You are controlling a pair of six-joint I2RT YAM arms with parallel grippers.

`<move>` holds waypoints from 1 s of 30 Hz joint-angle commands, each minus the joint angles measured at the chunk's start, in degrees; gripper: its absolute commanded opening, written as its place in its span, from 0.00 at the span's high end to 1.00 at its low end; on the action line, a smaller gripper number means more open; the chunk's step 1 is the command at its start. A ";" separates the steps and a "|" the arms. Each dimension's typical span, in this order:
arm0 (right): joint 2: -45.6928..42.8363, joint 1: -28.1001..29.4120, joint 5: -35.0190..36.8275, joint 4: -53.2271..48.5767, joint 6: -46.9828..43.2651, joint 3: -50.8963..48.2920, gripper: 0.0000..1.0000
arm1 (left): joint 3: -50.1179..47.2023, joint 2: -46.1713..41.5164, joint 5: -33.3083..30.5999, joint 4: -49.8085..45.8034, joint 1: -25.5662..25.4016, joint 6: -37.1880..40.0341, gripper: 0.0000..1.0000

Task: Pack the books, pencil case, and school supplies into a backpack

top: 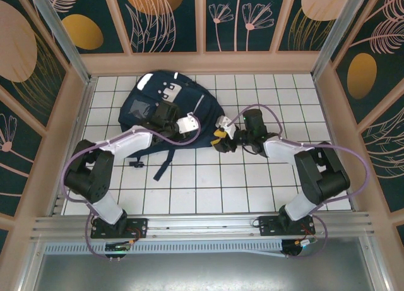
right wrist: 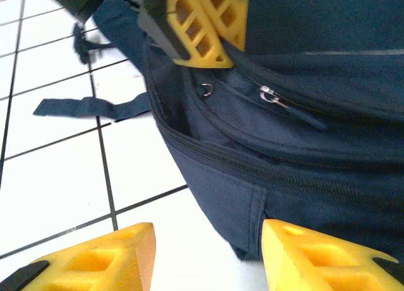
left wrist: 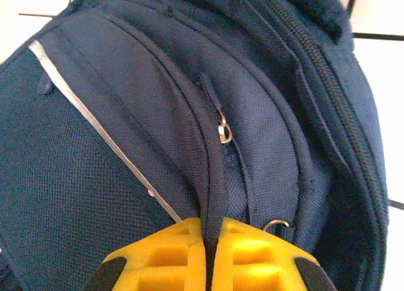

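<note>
On the tabletop (top: 252,184), toward the back and slightly left of centre, lies the navy backpack (top: 158,95). Its thin pocket-seam fold is clamped in the left fingers (left wrist: 164,256); a hard pull could slip it free. The right fingers (right wrist: 101,259) hover parted at its right edge and might snag the zip pull (right wrist: 274,96).

The left arm (top: 95,177) and right arm (top: 322,174) each pair bulky black joint housings with smooth white shells. A lilac cable (top: 68,171) runs along each arm. Each sits on a black base plate (top: 120,228) with thin wiring. The left gripper (left wrist: 211,228) and right gripper (right wrist: 208,234) have yellow plastic fingers (right wrist: 95,262), moulded with rectangular hollow cells and black at the roots.
</note>
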 commanded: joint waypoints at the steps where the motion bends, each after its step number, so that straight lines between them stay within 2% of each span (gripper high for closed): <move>1: 2.61 0.12 -6.03 4.98 -9.78 3.72 0.52 | -5.17 -6.91 9.32 2.34 0.12 4.14 1.00; 4: 4.04 0.95 -4.48 11.26 -6.96 4.23 0.51 | -6.84 -9.41 12.31 1.52 0.11 5.81 1.00; 7: 5.81 1.60 -3.51 11.98 -6.23 5.60 0.52 | -7.51 -11.07 14.52 2.86 0.10 3.63 1.00; 14: 6.63 5.74 2.86 14.14 -4.37 3.11 0.71 | -10.40 -13.80 17.26 12.43 0.12 -6.93 1.00; 19: 4.45 9.75 13.82 23.67 -1.47 -3.43 0.68 | -12.76 -15.01 18.60 17.66 0.13 -12.34 1.00; 24: 4.33 10.83 26.91 32.26 4.97 -6.89 0.63 | -14.20 -16.36 22.15 18.38 0.12 -12.10 1.00; 27: 5.10 10.69 25.93 30.12 6.41 -5.64 0.63 | -14.71 -16.90 23.96 18.19 0.11 -11.15 1.00; 30: 5.60 11.14 21.75 28.42 5.24 -4.74 0.75 | -14.13 -16.76 26.28 16.13 0.14 -9.76 1.00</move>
